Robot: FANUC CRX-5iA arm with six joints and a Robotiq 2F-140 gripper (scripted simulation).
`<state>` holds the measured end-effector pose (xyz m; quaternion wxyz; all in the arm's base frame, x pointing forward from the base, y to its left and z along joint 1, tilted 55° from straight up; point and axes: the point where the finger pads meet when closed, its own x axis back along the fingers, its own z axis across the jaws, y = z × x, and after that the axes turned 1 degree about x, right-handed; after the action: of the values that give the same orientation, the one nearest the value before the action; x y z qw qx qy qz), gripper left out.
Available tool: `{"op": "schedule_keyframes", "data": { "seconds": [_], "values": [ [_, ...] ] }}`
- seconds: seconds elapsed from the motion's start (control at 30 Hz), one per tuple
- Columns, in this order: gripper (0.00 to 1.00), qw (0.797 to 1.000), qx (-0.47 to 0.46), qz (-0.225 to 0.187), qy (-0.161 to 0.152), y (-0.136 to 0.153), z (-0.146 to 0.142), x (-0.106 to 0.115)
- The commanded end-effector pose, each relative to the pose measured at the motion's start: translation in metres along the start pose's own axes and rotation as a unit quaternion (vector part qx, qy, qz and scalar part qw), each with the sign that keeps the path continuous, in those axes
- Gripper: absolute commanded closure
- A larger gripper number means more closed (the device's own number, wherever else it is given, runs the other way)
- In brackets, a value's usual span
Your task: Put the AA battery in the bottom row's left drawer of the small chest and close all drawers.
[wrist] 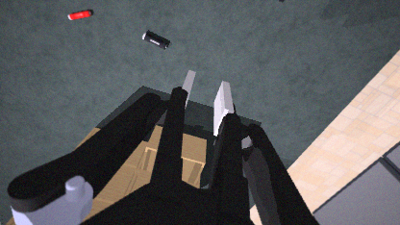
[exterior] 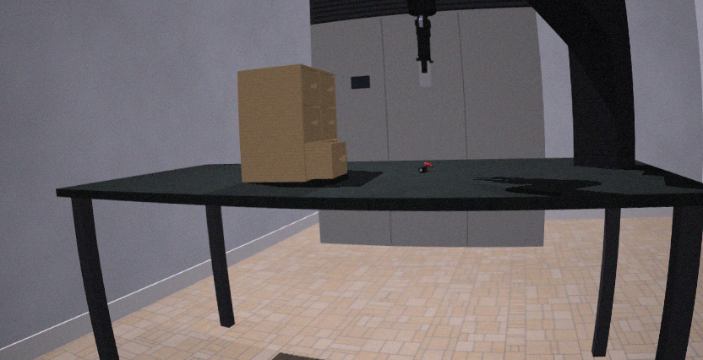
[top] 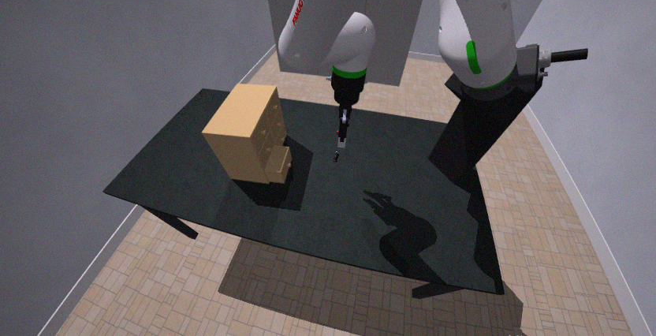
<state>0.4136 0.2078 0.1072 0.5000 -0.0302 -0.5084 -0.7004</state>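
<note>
A black cylinder with pale ends (top: 336,156) (exterior: 422,169) (wrist: 156,39), seemingly the AA battery, lies on its side on the table in front of the chest. The chest (top: 243,109) (exterior: 270,127) stands upright. Its bottom-left drawer (top: 277,174) (exterior: 322,160) (wrist: 193,145) is pulled partway out and looks level; the other drawers look pushed in. I see nothing in the visible part of its tray, but fingers hide some of it. My gripper (top: 341,142) (exterior: 425,79) (wrist: 205,87) points down, high above the table near the battery. Its fingers stand a little apart with nothing between them.
A small red cylinder (exterior: 427,164) (wrist: 80,14) lies close behind the black one in the top and exterior views. The robot's dark pedestal (top: 463,136) (exterior: 602,92) stands at the table's right. The chest is left of the gripper in the top and exterior views.
</note>
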Motion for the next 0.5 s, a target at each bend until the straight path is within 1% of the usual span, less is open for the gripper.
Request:
{"op": "schedule_keyframes", "data": {
  "seconds": [0.0, 0.33, 0.47],
  "values": [
    [0.80, 1.000, -0.003, 0.010, -0.007, -0.0022, 0.0003, -0.0002],
    [0.80, 1.000, 0.001, 0.010, -0.007, -0.0018, 0.0000, -0.0009],
    [0.80, 0.999, 0.038, 0.012, -0.006, 0.0014, -0.0033, -0.0079]
  ]
}}
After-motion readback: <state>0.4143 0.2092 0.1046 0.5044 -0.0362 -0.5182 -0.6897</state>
